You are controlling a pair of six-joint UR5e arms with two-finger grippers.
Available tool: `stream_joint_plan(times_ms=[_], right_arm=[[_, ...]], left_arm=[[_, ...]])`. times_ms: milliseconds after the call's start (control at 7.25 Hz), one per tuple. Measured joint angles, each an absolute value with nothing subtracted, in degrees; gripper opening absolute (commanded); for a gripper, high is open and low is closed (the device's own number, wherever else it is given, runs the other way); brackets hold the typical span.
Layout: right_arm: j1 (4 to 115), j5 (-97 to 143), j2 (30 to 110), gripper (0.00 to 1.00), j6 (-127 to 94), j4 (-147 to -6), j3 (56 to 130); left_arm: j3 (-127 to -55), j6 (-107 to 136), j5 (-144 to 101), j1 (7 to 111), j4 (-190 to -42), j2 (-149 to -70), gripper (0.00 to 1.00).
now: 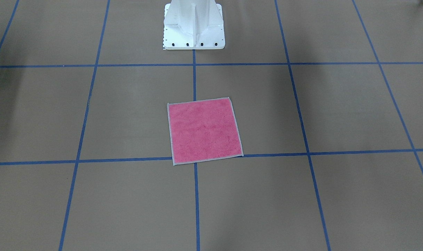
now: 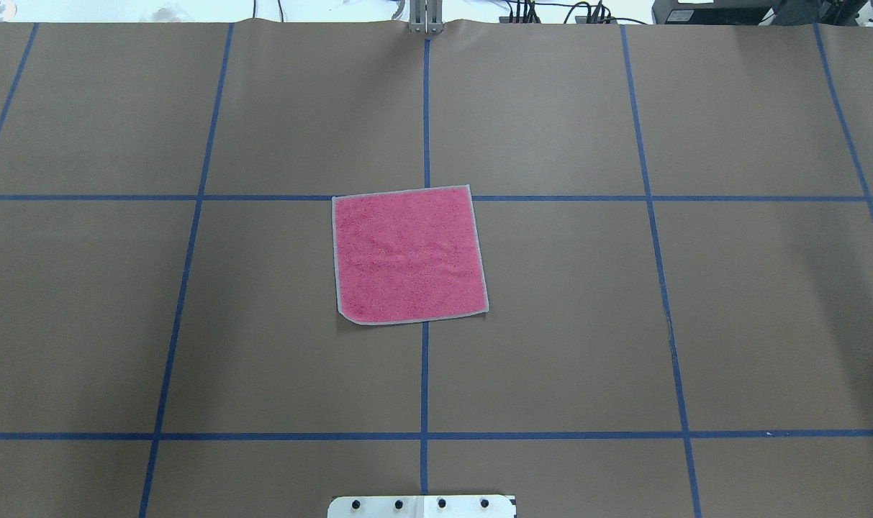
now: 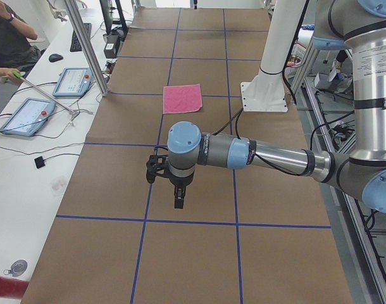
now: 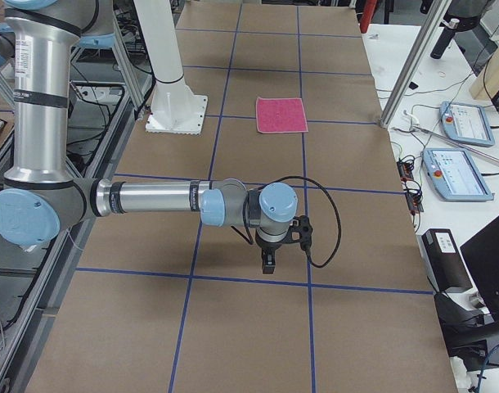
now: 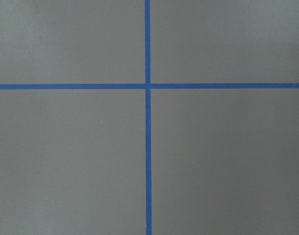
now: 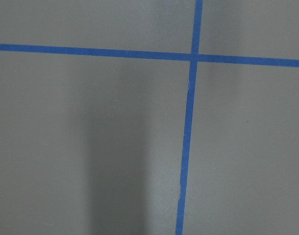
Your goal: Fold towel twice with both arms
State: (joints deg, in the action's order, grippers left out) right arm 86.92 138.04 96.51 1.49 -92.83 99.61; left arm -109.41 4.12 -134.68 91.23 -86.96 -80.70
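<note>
1. The towel was pink side up, with a light grey stitched border all round.
2. The table around the towel was plain brown, gridded with blue tape lines.
3. On the robot's side of the towel, the pedestal base was white with black bolt heads.
4. The left arm and right arm were both silver-grey tubes with light blue joint caps.

Even, sharp light; soft shadows

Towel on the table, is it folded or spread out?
Spread out. The towel lies as one flat pink square, grey border visible on all four sides.
</note>
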Motion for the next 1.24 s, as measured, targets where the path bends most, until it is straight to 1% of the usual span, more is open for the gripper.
stream_joint_plan(times_ms=[828,1241], right_arm=[[86.93,137.46,96.98,1.00,1.91,-92.44,100.05],[86.66,137.61,97.85,1.00,1.63,-87.40,99.73]], left_arm=[[-108.74,3.95,-135.15,91.06,-87.56,-78.48,1.00],[-108.92,4.11,-135.26,91.05,-88.99,-77.28,1.00]])
